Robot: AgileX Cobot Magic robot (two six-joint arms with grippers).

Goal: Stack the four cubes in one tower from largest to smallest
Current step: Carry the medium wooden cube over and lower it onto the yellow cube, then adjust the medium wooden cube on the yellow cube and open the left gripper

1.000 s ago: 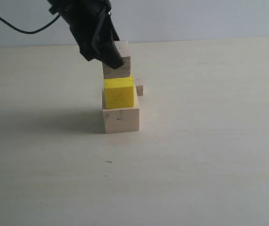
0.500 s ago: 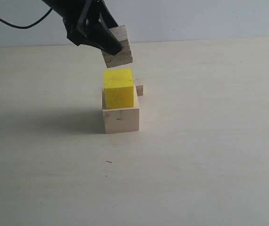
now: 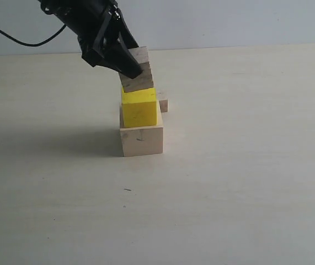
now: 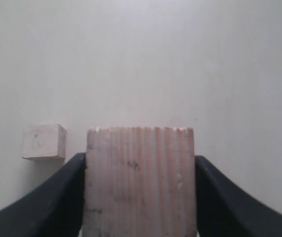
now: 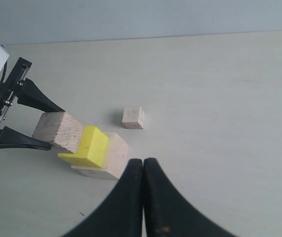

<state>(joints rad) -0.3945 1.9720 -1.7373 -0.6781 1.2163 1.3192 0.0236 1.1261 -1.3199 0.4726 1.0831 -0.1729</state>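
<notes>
3rd cube going on now. L gripper (image 3: 129,67) is pinching the plywood cube (image 3: 139,78) by two opposite faces, jaws set wide round it, right over the yellow cube (image 3: 139,108). Yellow sits on the big pale cube (image 3: 141,141), which is the tower base, left of ctr on the table (image 3: 245,165). The plywood block is tilted, its low edge at yellow's top or just above. Contact or not, can't tell. Smallest cube (image 3: 163,102) waits on the table just far-right of the stack, apart from it, nothing holding it.

How to do this well, imo: level the block first so its underside meets yellow flat, not on an edge. An edge-first landing could shove yellow sideways, & yellow looks a bit twisted on the base as it is. Ctr the block over yellow, square the sides, come down slow. Let go only once it's seated w/ no rock. Then spread the jaws & lift straight up, no sideways drag.

Pose: L arm reaches in from the far left, high up, wrist pitched down and canted, fingers angled down toward the right. That cant is prob why the block leans. R gripper (image 5: 143,170) is pressed together, empty, out of the exterior shot, well apart from the stack w/ its cam looking at it.
</notes>
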